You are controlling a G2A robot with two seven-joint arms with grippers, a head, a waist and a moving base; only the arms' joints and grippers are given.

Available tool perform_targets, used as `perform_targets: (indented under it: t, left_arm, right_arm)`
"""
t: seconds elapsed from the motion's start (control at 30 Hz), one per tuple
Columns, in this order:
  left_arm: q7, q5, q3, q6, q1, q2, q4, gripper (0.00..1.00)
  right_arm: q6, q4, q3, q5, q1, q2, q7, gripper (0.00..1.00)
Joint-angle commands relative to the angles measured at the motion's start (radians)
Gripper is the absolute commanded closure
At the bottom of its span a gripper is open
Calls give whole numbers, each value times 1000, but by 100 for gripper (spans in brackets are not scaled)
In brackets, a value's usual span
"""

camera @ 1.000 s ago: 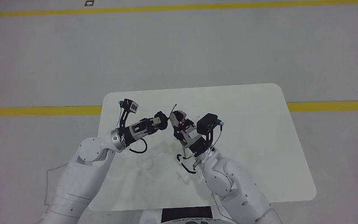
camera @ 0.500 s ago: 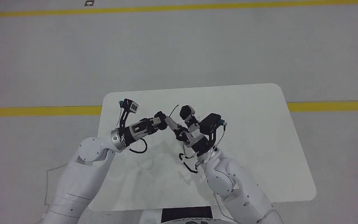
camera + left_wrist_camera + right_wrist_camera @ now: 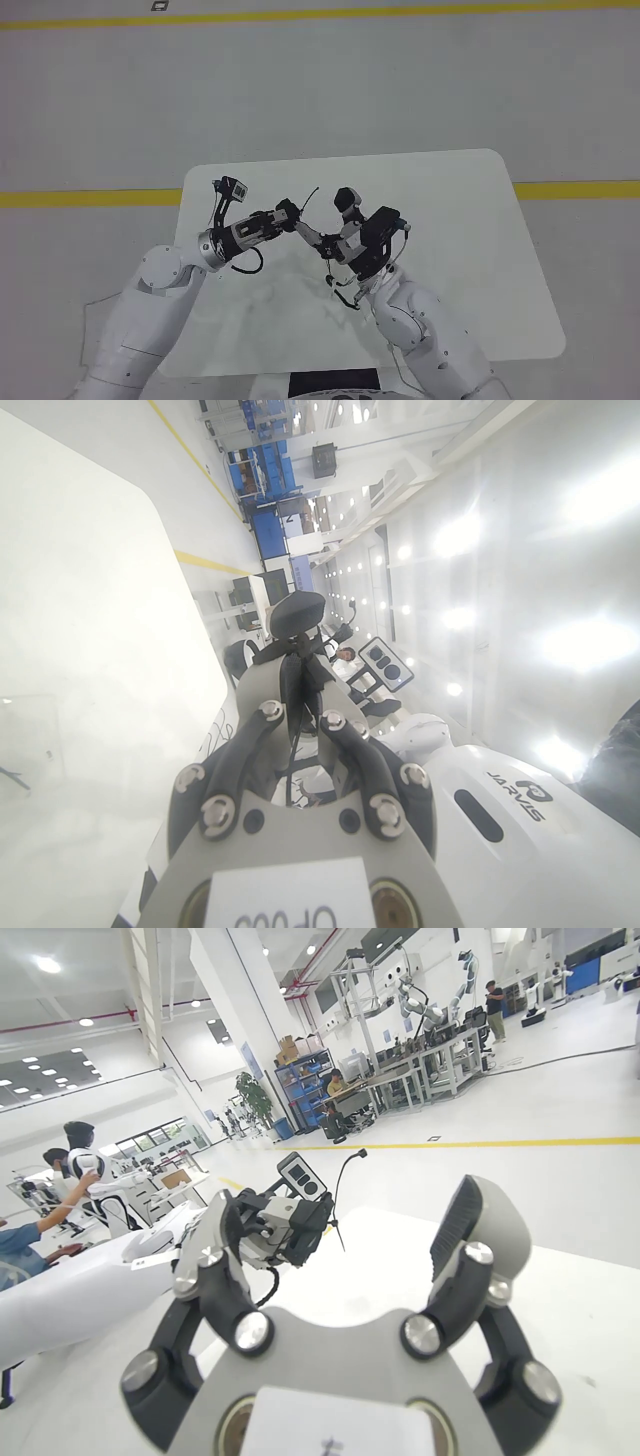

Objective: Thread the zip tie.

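Note:
A thin black zip tie (image 3: 308,196) is held off the table, its strap curving up and away with the small head (image 3: 361,1153) at the top and a short tail (image 3: 341,1240) pointing down. My left gripper (image 3: 287,215) is shut on it near the lower end; in the left wrist view the closed fingers (image 3: 295,680) pinch the black strap. My right gripper (image 3: 335,221) stands open just to the right of it, nothing between its fingers. In the right wrist view the right gripper (image 3: 346,1195) frames the zip tie (image 3: 338,1188) and the left gripper (image 3: 300,1228) farther off.
The white table (image 3: 460,200) has rounded corners and bare surface to the right and at the back. Both arms meet over its left-middle part. Grey floor with yellow lines (image 3: 80,197) surrounds it.
My right gripper has drawn back to the right from the left gripper and spread its fingers wide. The left gripper has held still with the zip tie.

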Motion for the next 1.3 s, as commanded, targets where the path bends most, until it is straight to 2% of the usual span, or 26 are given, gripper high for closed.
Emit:
perform_targets:
  t: [0.0, 0.03, 0.1, 0.2, 0.27, 0.43, 0.7, 0.77, 0.8, 0.83, 0.9, 1.03, 1.27]
  left_arm:
    - [6, -36, 1, 18, 2, 0, 6, 100]
    - [-5, -72, -4, 26, 2, 0, 13, 100]
    - [-29, -118, -11, 43, 2, 2, 23, 100]
    - [-88, -220, -21, 91, -4, 4, 40, 100]
    - [-129, -276, -26, 137, -10, 6, 55, 100]
    - [-175, -363, -31, 208, -24, 7, 85, 100]
    - [-183, -362, -33, 201, -32, 8, 85, 100]
    - [-161, -393, -26, 219, -31, 5, 80, 100]
    - [-156, -391, -27, 220, -32, 5, 82, 100]
    - [-155, -395, -27, 221, -32, 5, 82, 100]
    - [-167, -433, -26, 235, -31, 4, 85, 100]
    - [-188, -466, -24, 256, -35, 4, 90, 100]
    - [-195, -488, -8, 277, -40, 3, 96, 100]
  right_arm:
    - [50, -1, 9, -224, 11, 7, -10, 0]
    - [73, -1, 4, -347, 7, 12, -29, 0]
    - [101, -1, -4, -439, -3, 16, -66, 0]
    - [114, 14, -5, -445, 10, 29, -110, 0]
    - [130, 31, -18, -445, 46, 54, -126, 0]
    - [212, 70, -89, -445, 126, 123, -206, 0]
    - [220, 74, -96, -445, 134, 129, -211, 0]
    - [221, 77, -94, -445, 136, 130, -206, 0]
    - [222, 88, -96, -445, 157, 136, -187, 0]
    - [226, 99, -114, -445, 192, 151, -175, 0]
    - [246, 108, -155, -445, 225, 174, -174, 0]
    - [330, 132, -271, -445, 318, 235, -162, 0]
    - [450, 146, -460, -445, 456, 312, -157, 0]
